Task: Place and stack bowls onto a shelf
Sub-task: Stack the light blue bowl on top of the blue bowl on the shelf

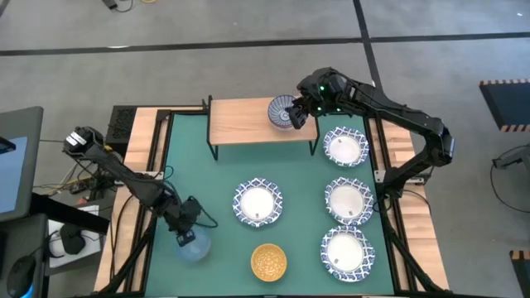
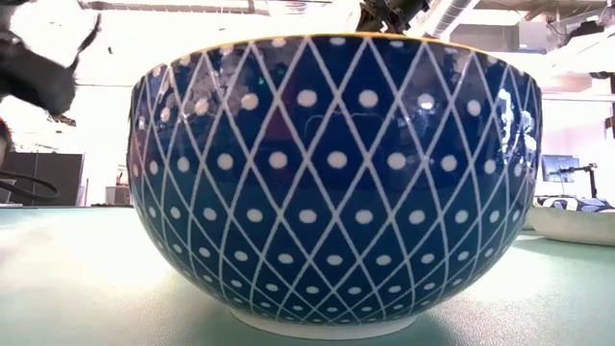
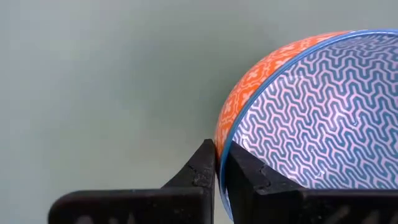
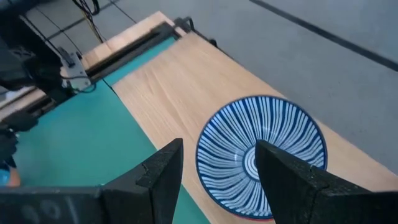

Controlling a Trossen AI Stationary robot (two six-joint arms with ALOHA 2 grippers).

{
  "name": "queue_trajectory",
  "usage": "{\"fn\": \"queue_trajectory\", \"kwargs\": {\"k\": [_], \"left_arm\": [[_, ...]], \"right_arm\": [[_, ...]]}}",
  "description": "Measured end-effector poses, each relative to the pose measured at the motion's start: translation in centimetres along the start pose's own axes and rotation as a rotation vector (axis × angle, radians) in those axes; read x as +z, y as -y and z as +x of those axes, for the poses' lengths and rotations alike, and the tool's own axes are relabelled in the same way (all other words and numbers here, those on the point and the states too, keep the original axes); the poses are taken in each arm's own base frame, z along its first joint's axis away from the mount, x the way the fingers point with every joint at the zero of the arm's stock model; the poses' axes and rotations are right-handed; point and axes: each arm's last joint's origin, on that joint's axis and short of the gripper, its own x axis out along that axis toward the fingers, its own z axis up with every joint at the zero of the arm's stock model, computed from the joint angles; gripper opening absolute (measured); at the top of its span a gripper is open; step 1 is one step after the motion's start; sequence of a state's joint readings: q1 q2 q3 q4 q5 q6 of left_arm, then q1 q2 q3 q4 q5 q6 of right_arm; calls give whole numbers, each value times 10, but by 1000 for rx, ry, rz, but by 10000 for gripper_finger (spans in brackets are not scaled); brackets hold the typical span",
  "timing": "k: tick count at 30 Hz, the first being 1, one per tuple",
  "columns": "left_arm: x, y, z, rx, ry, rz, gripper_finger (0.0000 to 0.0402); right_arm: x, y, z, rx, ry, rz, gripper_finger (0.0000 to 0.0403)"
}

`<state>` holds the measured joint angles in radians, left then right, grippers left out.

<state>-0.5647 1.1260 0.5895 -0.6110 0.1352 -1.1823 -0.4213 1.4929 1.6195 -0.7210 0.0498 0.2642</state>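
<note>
A small bowl (image 1: 195, 247), pale blue inside and orange outside, sits at the table's near left, with my left gripper (image 3: 217, 163) shut on its rim. On the wooden shelf (image 1: 248, 122) at the far side a blue-striped bowl (image 4: 261, 158) rests on its base. My right gripper (image 4: 217, 168) hovers open above that bowl's edge, apart from it. Several white bowls with blue lattice rims (image 1: 257, 203) and a yellow-inside bowl (image 1: 269, 261) stand on the green table. My left gripper pinches the small bowl's rim (image 3: 222, 146) on its far side, one finger (image 3: 200, 171) outside on the orange wall and the other (image 3: 252, 180) inside on the blue pattern. The fingers slant down from above. Whether the bowl is lifted clear, I cannot tell.
The yellow-inside bowl's blue, white-lattice outer wall (image 2: 336, 183) fills the low view. White bowls stand in a column at the table's right (image 1: 348, 200). The shelf plank is bare left of the striped bowl (image 1: 236, 120). Wooden rails edge the table (image 1: 157, 132).
</note>
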Motion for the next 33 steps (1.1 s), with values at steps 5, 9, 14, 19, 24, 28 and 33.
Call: {"fn": "queue_trajectory", "kwargs": {"k": [5,9,14,19,24,28,33], "left_arm": [[27,10,-33,-73,203,27,4],[49,15,-73,-97,444,52,4],[73,13,-126,-4,799,57,4],[95,15,-167,101,1130,139,4],[119,10,-188,132,1358,115,4],[140,3,-193,186,1457,85,4],[165,-4,-203,311,1687,-92,4]], "right_arm": [[12,-5,-11,30,51,-11,224],[20,-16,-23,117,83,-71,224],[21,-38,-32,212,109,-153,224],[14,-60,-36,278,108,-223,224],[11,-80,-41,272,160,-275,224],[17,-90,-53,288,275,-288,224],[23,-99,-64,218,420,-355,224]]}}
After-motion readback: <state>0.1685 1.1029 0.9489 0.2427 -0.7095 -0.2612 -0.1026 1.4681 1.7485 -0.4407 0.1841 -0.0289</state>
